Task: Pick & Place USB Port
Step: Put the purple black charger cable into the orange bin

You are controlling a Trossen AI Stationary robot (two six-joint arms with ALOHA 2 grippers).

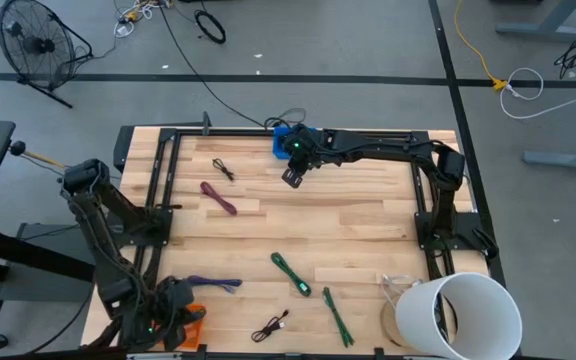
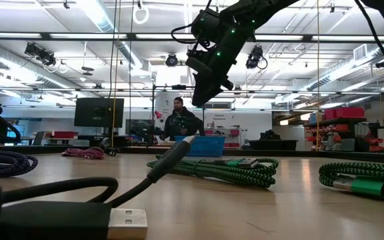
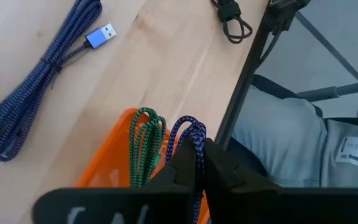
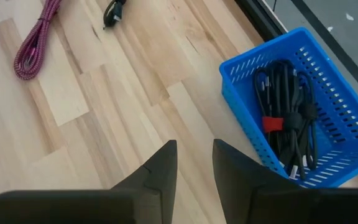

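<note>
The right gripper hovers above the far side of the light wooden table, jaws parted and empty, just beside the blue plastic mesh basket that holds a bundle of black cables. A coiled maroon braided cable lies well apart on the table. At the near left corner, the left gripper has its jaws clenched on a purple braided USB cable over the orange plastic bin, where a green braided cable sits. A second purple USB cable lies on the table nearby.
</note>
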